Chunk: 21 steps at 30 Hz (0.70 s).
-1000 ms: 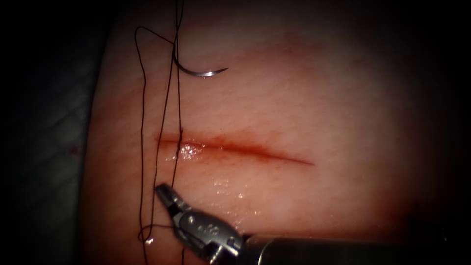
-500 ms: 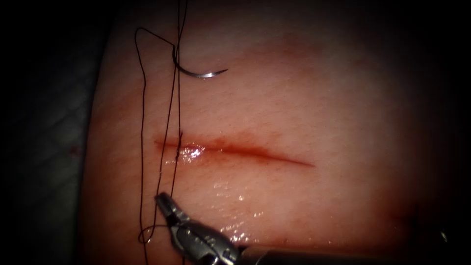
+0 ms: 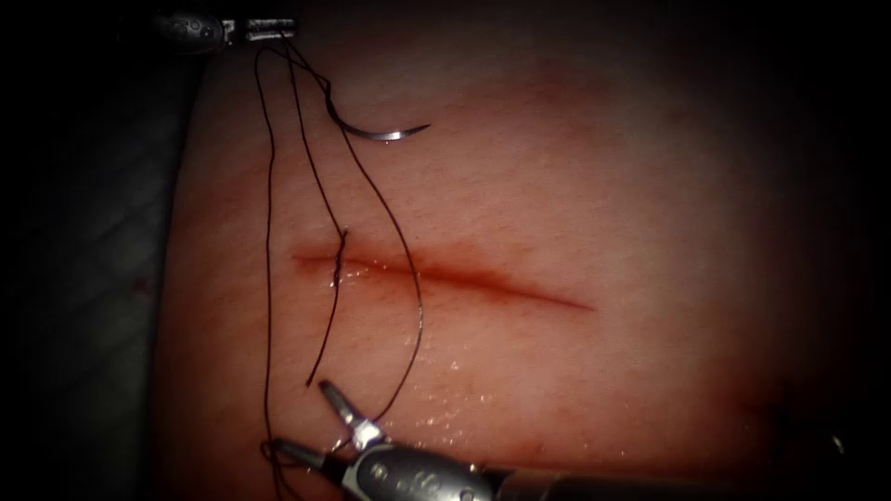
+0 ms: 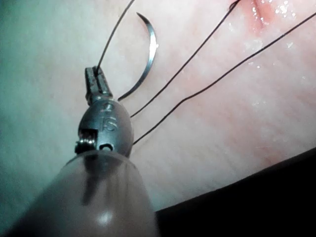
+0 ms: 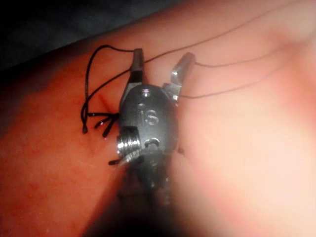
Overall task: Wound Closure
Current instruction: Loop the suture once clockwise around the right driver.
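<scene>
While left tool point(image 3: 278, 27) pinches thread point(image 3: 408, 306), right tool point(image 3: 311, 427) gapes empty; needle point(image 3: 376, 132) lies free on tissue point(image 3: 603, 186); keep strands untangled, I'd say.

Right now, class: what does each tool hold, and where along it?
Left tool: shut on the thread. Right tool: open, holding nothing. Needle lies free on the tissue above the cut.

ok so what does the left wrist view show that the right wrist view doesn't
Left wrist view: the left tool, jaws shut on the thread; the needle lying free on the tissue, not in it, toward the left end of the cut.
Right wrist view: the right tool, jaws open, holding nothing, beside a curl of thread ends.
Both: tissue and thread strands.
</scene>
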Motion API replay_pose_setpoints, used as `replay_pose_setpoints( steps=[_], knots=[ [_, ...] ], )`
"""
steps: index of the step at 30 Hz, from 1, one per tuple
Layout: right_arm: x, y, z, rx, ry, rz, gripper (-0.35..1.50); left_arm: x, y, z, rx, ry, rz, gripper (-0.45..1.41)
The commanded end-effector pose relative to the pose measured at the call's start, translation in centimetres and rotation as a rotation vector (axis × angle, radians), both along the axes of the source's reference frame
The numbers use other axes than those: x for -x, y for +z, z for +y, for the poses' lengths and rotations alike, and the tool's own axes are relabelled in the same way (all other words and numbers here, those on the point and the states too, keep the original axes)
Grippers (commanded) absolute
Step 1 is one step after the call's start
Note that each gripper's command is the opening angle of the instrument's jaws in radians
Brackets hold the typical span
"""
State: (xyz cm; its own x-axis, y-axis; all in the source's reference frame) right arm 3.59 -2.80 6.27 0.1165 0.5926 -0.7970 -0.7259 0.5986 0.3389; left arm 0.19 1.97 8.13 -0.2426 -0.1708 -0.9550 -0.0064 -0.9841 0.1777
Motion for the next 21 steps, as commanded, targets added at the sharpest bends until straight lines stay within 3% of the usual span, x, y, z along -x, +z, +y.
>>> replay_pose_setpoints(
  steps=[1, 4, 8, 14, 18, 21],
  knots=[
    [0.08, 0.01, -0.03, 0.024, -0.020, 0.026, 1.48, -0.01, -0.10, -0.13, -0.002, 0.021, -0.024, -0.45],
    [0.28, -0.04, -0.04, 0.113, -0.026, 0.044, 1.48, -0.11, -0.44, -0.44, -0.003, 0.056, -0.078, -0.45],
    [0.49, -0.11, -0.04, 0.224, -0.076, -0.008, 1.48, -0.21, -0.78, -0.70, -0.005, 0.088, -0.127, -0.45],
    [0.90, -0.22, 0.08, 0.490, -0.234, -0.206, 1.38, -0.35, -1.19, -1.03, -0.003, 0.128, -0.191, -0.45],
    [1.18, -0.27, 0.29, 0.431, -0.322, -0.357, 1.48, -0.39, -1.47, -1.21, -0.005, 0.169, -0.207, -0.45],
    [1.41, -0.26, 0.35, 0.442, -0.389, -0.377, 1.48, -0.44, -1.65, -1.30, -0.005, 0.182, -0.219, -0.45]
  ],
)
